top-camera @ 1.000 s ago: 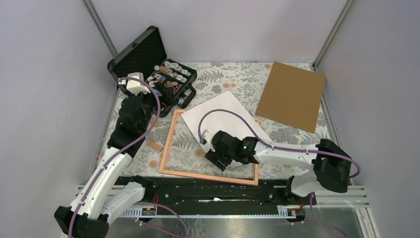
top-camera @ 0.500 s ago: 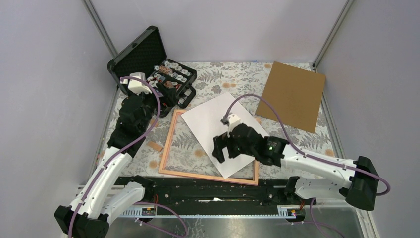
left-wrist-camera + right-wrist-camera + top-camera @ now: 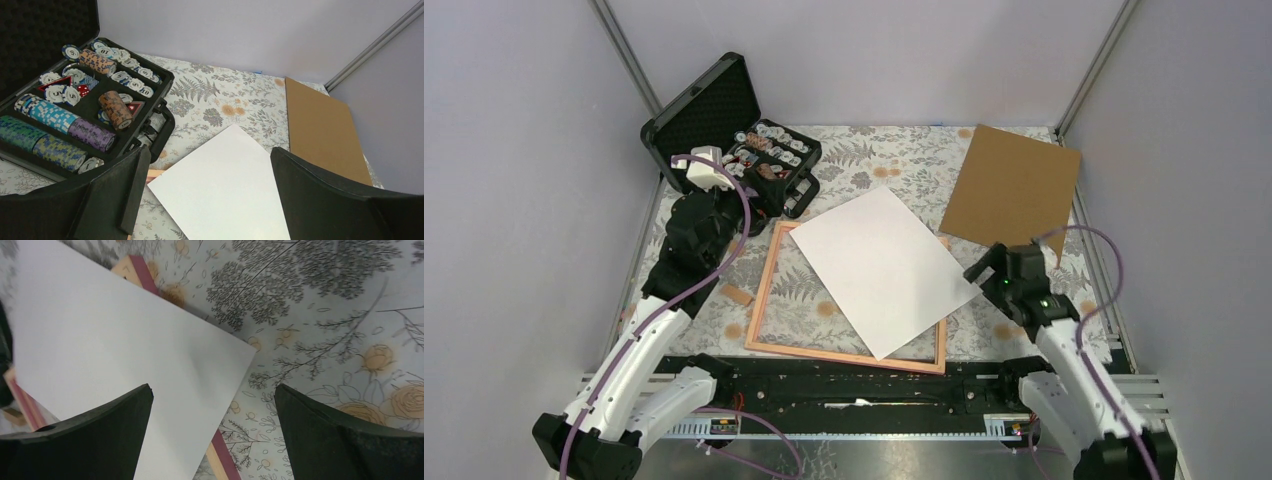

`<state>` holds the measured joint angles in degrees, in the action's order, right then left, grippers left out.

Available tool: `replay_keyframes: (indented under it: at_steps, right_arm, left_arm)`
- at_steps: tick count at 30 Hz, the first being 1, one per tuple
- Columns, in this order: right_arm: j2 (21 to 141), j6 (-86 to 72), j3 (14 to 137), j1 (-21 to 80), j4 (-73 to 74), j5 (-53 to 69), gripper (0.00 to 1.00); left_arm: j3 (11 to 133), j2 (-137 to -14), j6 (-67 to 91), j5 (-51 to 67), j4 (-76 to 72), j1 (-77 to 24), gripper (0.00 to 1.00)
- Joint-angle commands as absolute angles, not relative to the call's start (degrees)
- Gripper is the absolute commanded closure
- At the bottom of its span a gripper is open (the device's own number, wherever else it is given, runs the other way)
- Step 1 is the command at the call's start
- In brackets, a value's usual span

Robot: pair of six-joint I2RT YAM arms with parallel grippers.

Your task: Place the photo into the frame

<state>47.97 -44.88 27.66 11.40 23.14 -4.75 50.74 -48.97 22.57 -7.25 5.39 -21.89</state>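
The photo (image 3: 879, 265) lies white back up, skewed across the right part of the frame (image 3: 764, 290). Its near corner overhangs the pinkish-orange bottom rail. My right gripper (image 3: 984, 272) hovers open just off the photo's right corner. In the right wrist view the photo's corner (image 3: 115, 340) and a stretch of frame rail (image 3: 222, 455) show between the spread fingers, which hold nothing. My left gripper (image 3: 208, 150) stands open near the frame's far-left corner, facing the photo (image 3: 225, 185), with nothing in it.
An open black case of poker chips (image 3: 754, 150) sits at the back left, close to the left arm. A brown backing board (image 3: 1014, 190) lies at the back right. A small tan piece (image 3: 736, 295) rests left of the frame.
The right gripper opened and let go of the photo, then drew back from over the frame to the right. The photo now lies flat across the frame. The left arm stayed put.
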Motion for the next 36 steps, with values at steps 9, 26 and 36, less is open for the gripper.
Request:
replay_keyframes:
  at_steps: [9,26,36]
  right_arm:
    - [34.5,-48.7,18.4,-1.7,19.4,9.6,0.0]
    - [56.7,-57.5,1.2,-8.1,-31.4,32.1,0.29]
    - [72.0,-57.9,6.5,-9.1,-59.3,39.7,0.93]
  left_arm:
    - [51.1,-48.6,23.1,-6.1,1.5,-23.0,0.01]
    - [51.2,-47.4,22.8,-6.6,1.5,-24.5,0.01]
    - [51.2,-47.7,22.5,-6.6,1.5,-25.0,0.01]
